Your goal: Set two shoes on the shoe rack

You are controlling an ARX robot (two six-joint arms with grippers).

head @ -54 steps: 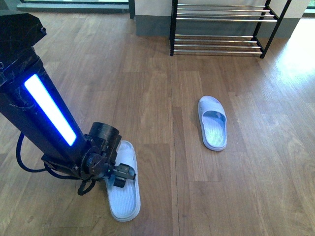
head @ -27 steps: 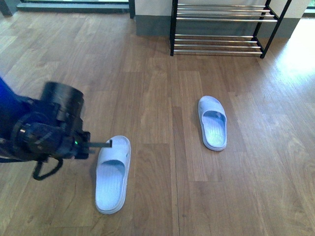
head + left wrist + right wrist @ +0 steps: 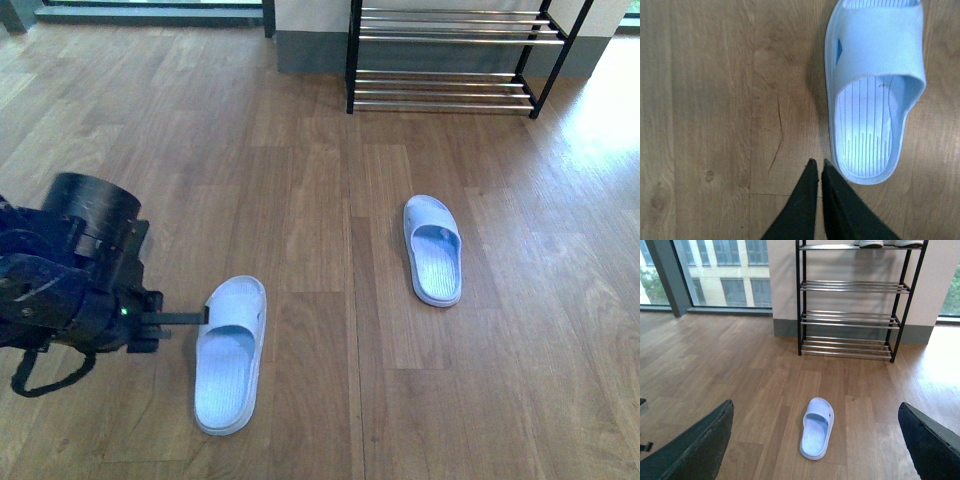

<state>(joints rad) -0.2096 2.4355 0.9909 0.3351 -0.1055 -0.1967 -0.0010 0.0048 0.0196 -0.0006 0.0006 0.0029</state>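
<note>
Front, right wrist: shared shoe rack

Left arm sits low, jaws together; right jaws spread wide.

The left gripper has its two dark fingers pressed together, holding nothing, over the wooden floor. Its tips sit just beside the rounded end of a light blue slide slipper lying sole-down
</note>
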